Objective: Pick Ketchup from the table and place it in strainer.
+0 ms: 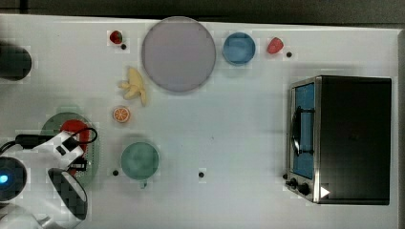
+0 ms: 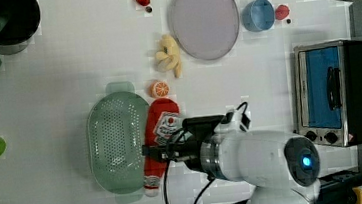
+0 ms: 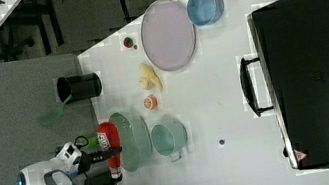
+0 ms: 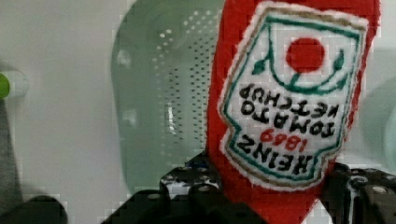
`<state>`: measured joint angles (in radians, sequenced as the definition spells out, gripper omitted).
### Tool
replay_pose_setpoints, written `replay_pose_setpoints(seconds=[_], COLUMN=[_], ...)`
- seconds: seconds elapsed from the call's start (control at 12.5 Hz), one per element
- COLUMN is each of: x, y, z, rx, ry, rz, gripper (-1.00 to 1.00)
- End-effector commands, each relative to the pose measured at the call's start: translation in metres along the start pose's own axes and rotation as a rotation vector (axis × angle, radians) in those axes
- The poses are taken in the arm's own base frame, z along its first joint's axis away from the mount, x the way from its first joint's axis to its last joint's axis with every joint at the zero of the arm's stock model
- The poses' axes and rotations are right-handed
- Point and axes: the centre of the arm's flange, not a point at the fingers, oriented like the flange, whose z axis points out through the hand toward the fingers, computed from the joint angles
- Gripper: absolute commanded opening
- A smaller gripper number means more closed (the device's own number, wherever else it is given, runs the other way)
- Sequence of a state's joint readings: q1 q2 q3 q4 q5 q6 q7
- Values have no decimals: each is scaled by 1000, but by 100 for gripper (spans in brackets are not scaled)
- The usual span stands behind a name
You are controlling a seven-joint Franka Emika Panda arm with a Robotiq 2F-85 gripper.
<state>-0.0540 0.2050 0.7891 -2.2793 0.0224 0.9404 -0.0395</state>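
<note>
The mint-green strainer (image 2: 115, 143) is sitting near the table (image 2: 66, 83) edge by the arm, while the pincer (image 2: 160, 153) is clamping the plush Heinz ketchup bottle (image 2: 161, 134), holding it lengthwise above the strainer's rim.

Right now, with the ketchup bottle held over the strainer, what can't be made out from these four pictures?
- Ketchup bottle: in the top view the arm covers most of it.
- Strainer: in the top view the arm hides the bulk of it.
- Pincer: in the wrist view it is cut off by the edge.
- Bottle height above the table: none of the views settles it.
</note>
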Motion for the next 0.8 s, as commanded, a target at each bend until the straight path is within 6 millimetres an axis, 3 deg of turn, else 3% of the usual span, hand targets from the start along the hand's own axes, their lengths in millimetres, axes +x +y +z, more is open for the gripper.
replay_pose_setpoints(seconds=[0.08,0.24,0.48,0.64,0.8], x=[6,9,11,16,28], y=[-7,-5,-4,-5,-3], z=[15,36,55,43,10], rx=[70,107,122,123,101], ry=[0,-19,-17,13,61], rz=[113,123,88,87,141], gripper=[21,27,90,100,100])
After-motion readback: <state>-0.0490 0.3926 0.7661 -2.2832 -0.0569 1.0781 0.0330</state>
